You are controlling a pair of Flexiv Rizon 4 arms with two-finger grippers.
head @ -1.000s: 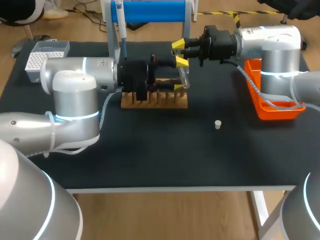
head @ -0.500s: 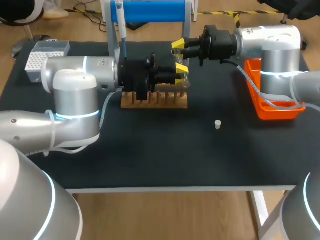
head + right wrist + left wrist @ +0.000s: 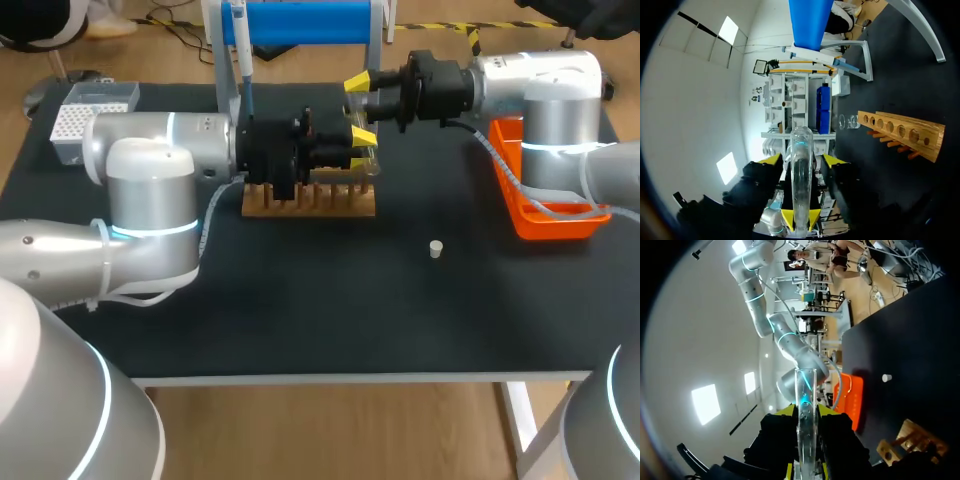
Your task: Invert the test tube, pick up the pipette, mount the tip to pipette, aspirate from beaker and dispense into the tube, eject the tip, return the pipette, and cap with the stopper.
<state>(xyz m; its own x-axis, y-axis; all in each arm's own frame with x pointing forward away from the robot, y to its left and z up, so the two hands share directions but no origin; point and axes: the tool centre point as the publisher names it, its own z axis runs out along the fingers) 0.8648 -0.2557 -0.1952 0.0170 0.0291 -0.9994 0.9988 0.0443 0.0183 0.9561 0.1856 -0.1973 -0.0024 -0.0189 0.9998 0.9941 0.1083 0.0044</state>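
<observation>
The test tube (image 3: 805,390) is above the right end of the wooden rack (image 3: 308,198), and the fingers of your left gripper (image 3: 805,412) press on it from both sides. Your right gripper (image 3: 802,160) is spread around the same tube and seems not to touch it. The stopper (image 3: 436,248) lies well apart, near the orange tray (image 3: 545,215). One second ago the left gripper was at the same height. The right one has hardly moved.
</observation>
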